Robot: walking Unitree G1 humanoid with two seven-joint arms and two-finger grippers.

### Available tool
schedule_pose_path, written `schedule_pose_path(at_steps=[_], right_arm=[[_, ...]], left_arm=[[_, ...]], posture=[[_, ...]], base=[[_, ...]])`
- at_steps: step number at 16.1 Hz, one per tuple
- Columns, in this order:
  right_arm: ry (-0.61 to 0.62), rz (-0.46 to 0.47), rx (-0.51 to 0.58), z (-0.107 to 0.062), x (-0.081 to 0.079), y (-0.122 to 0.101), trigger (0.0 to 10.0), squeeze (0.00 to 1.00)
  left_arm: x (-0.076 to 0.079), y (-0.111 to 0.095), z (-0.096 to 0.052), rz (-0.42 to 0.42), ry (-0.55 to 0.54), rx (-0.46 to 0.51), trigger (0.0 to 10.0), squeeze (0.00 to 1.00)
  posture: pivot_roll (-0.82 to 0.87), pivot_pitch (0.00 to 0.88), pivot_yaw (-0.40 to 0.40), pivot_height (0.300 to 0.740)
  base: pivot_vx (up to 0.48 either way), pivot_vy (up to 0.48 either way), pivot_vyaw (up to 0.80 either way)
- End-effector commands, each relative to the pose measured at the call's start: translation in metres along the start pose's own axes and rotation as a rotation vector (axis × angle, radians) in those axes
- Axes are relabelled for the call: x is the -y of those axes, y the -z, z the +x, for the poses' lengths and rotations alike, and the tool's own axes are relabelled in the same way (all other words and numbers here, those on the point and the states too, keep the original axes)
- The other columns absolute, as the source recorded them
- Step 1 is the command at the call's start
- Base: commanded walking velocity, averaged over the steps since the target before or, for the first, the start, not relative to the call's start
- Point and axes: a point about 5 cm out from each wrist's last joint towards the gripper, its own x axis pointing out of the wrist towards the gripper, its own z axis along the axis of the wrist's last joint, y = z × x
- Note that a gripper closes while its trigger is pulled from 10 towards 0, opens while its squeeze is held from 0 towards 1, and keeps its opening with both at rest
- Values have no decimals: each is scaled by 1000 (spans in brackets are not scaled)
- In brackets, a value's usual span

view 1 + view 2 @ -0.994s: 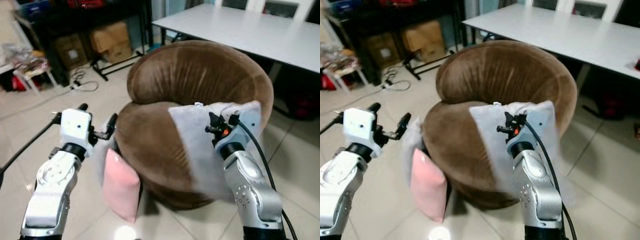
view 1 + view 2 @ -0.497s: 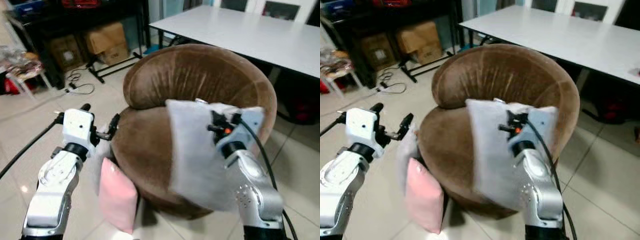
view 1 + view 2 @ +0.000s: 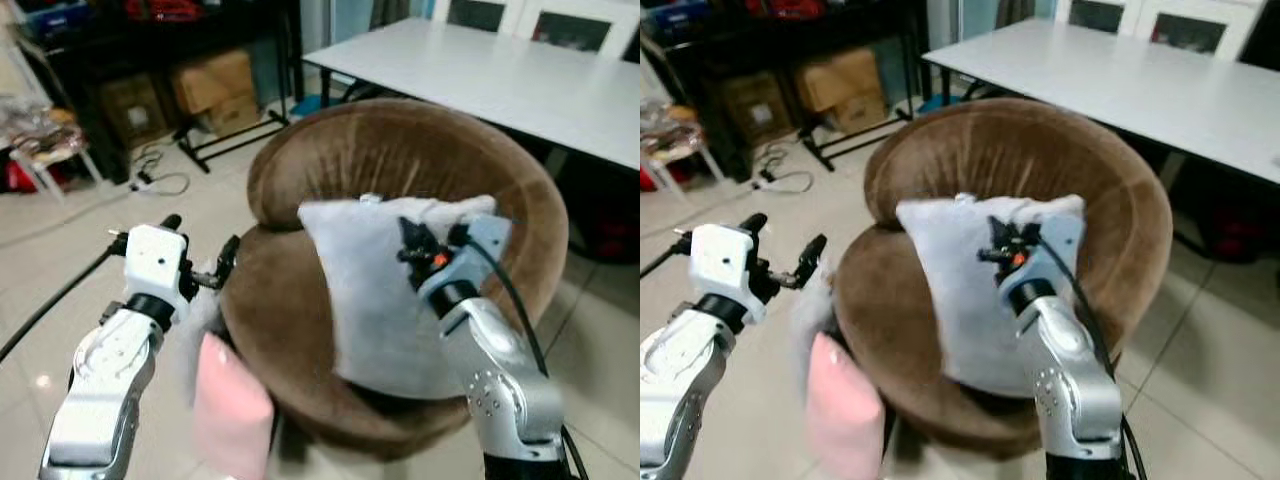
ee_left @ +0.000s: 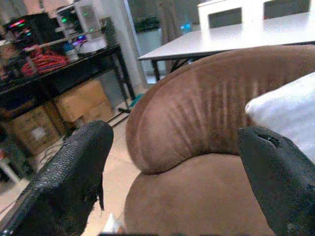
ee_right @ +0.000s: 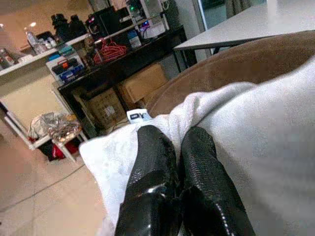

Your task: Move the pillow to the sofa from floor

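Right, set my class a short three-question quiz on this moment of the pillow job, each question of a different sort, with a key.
1. True or false: the right gripper is shut on the white pillow.
2. What colour is the pillow leaning by the brown round sofa? A pink, B green, C black.
3. Fill in: the left gripper has its fingers ____.

Key: 1 true. 2 A; the pink pillow stands on the tiled floor. 3 open, holding nothing.
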Motion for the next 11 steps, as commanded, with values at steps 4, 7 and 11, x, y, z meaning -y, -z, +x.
schedule_pose_path(at_steps=[4,7,11], right_arm=[[-96,24,53,-2,-11,-16,10000,0],[-123,36,56,-1,-15,-19,10000,0],[-147,40,44,-2,-17,-19,10000,0]], left_arm=[[6,-2,-1,3,27,7,10000,0],[7,-2,-2,4,25,6,10000,0],[7,-2,-3,5,27,1,10000,0]], posture=[[-2,0,48,740],[3,0,41,740],[5,0,40,740]], base=[[333,0,0],[307,0,0],[293,0,0]])
